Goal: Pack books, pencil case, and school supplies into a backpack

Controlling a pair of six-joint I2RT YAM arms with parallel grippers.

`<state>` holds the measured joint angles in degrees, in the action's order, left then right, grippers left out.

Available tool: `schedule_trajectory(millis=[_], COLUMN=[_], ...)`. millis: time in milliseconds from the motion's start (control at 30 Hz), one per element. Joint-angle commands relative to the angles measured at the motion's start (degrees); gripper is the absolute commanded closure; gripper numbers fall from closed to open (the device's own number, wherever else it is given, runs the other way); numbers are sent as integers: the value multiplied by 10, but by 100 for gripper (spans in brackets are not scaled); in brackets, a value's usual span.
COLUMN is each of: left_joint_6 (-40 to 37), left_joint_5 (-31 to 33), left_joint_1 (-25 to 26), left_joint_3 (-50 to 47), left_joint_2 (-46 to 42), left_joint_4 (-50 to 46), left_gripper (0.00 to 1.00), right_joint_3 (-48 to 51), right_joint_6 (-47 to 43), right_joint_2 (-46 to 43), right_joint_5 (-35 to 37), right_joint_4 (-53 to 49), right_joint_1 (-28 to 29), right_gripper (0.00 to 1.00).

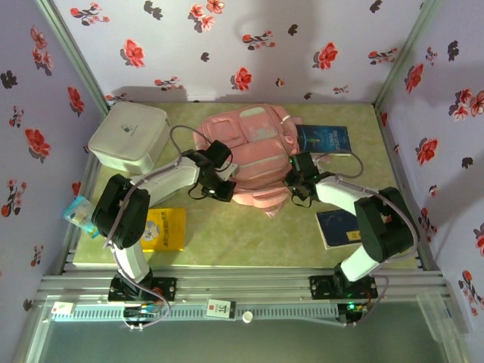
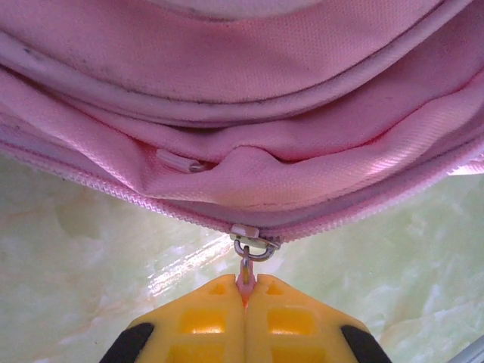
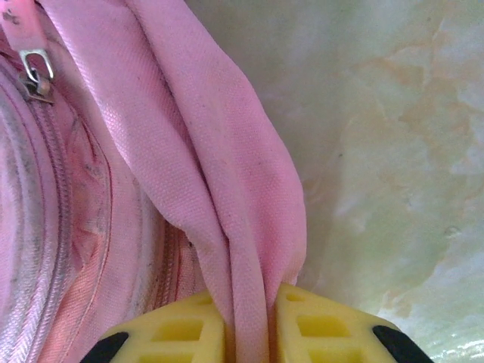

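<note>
Left claw (image 2: 246,306) is pinched together on the small pink zip pull (image 2: 246,280), which hangs from a metal ring on the closed zip of the backpack (image 2: 242,91). This sits low in the middle of the left wrist view, over the pale green marbled table (image 2: 76,257). Right claw (image 3: 249,321) is clamped on a pink strap (image 3: 227,189) of the backpack. The band runs from the top of that wrist view down between the yellow fingers (image 3: 178,329), and a metal zip slider (image 3: 34,72) sits in the upper left corner.

From above, the backpack lies at the centre back of the table, with the left claw at its lower left edge and the right claw at its lower right edge. One dark blue book (image 1: 325,139) lies just right of the backpack, and a second blue book (image 1: 336,227) lies at lower right beside the right arm. The yellow book (image 1: 165,229) lies at lower left. All their cover print is too small to read. A white box (image 1: 128,134) at upper left carries a small dark mark, illegible. A white tag (image 1: 218,308) on the bottom rail is also unreadable.
</note>
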<state>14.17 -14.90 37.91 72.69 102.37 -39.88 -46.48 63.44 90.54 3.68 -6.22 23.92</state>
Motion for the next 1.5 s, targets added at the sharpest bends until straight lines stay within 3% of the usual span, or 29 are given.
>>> schedule_trajectory(millis=[0,133,233,433,700,1100,1267,1467], left_joint_6=[-6,-4,6,28,33,33,37,41], left_joint_5=[16,11,-1,-9,-16,-16,-13,12], left_joint_1=[1,20,37,66,77,82,82,82], left_joint_3=[11,31,40,51,62,57,50,40], left_joint_2=[-18,-16,-15,2,24,27,25,19], left_joint_4=[-4,1,13,50,54,53,62,62], left_gripper=[100,100,100,100,100,100,100,100], right_joint_3=[11,13,19,57,96,88,85,90], right_joint_6=[-21,-13,-12,44,148,190,189,188], right_joint_2=[-24,-77,-124,-203,-212,-123,-102,-100], right_joint_5=[26,21,23,-12,-45,-75,-82,-52], right_joint_4=[57,-3,-64,-116,-75,25,34,6], right_joint_1=[-18,-22,-22,-19,24,59,60,60], right_gripper=[75,44,28,18,17,23,32,54])
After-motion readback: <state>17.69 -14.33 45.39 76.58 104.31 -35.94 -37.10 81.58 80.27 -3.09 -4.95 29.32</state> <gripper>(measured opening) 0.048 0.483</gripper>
